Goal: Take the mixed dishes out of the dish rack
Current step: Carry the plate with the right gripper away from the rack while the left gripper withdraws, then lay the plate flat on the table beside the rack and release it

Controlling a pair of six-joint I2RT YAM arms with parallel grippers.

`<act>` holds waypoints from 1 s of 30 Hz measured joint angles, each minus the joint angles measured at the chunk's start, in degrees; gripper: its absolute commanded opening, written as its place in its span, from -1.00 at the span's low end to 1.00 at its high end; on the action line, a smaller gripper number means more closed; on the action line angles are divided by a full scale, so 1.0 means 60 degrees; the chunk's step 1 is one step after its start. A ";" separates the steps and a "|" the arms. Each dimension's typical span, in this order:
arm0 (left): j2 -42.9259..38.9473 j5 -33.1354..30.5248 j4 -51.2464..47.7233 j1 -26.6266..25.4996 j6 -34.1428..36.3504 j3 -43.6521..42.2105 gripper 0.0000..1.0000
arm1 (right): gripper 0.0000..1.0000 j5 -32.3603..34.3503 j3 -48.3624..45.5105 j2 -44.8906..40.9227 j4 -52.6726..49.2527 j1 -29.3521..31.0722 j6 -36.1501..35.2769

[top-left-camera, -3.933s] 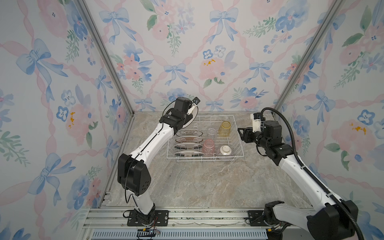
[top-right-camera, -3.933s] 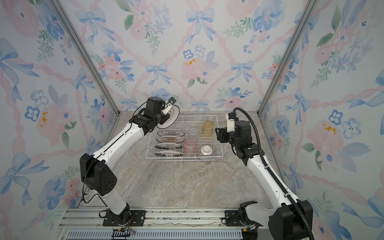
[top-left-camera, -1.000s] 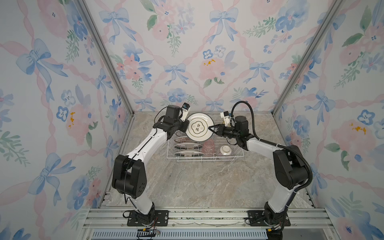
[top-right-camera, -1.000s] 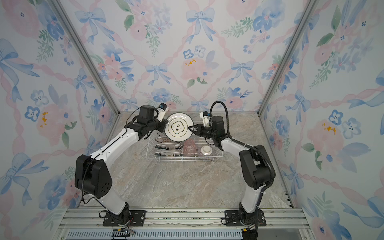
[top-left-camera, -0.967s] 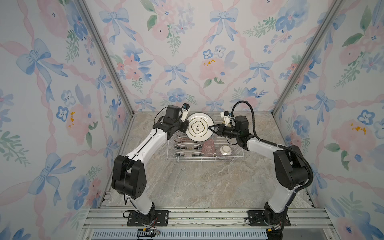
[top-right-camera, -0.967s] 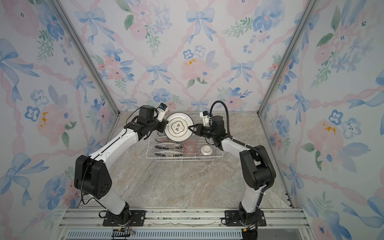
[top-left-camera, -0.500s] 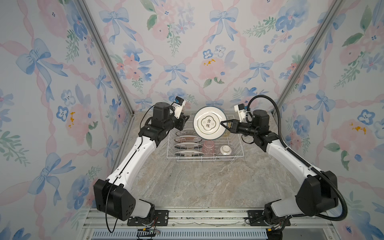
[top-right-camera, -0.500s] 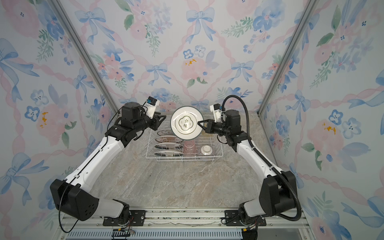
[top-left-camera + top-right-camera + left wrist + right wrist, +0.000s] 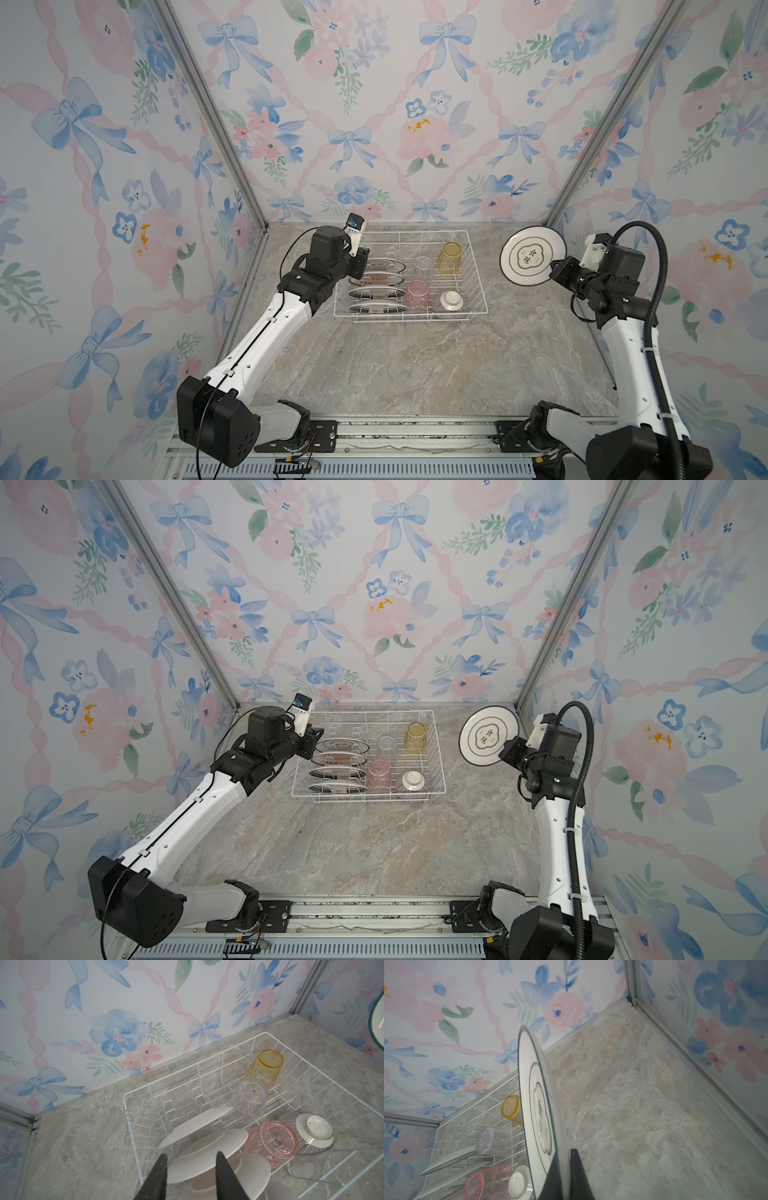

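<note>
1. Swung out to the right in the last half second, the plate now hangs in the air beside the dish rack, near the back right corner. The right claw pinches its rim.
2. Meanwhile the left claw has come back to the rack's left end. Its two dark fingers stand spread with nothing gripped, above the four plates that stand on edge between the prongs.
3. We cannot make out the left claw's fingertips in either top view, where its own wrist block covers them. The right claw's tips are also hard to separate from the plate's rim there.
4. From the right wrist we see the carried plate nearly edge-on, and it blocks much of the rack behind it. From the left wrist only a sliver of its dark rim shows, cut off at the frame's edge.
5. We see a rectangular rack of thin white wire, sitting toward the back of the table, a mottled beige-grey, stone-look surface.
6. All five plates are round, glossy and white. The carried one has a thin dark rim line and dark characters inside a lobed outline.
7. In the rack's right half, a yellow tumbler, a clear tumbler and a pink tumbler stand upside down, all translucent and faceted.
8. Just beside the pink one sits a purple-striped bowl, upturned with its white foot ring on top.
</note>
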 measured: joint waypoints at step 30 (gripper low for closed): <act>0.1147 -0.0561 -0.0616 -0.0678 0.0470 0.0368 -0.18 | -0.79 -0.1927 -0.1574 0.4921 0.3716 -0.0229 0.1810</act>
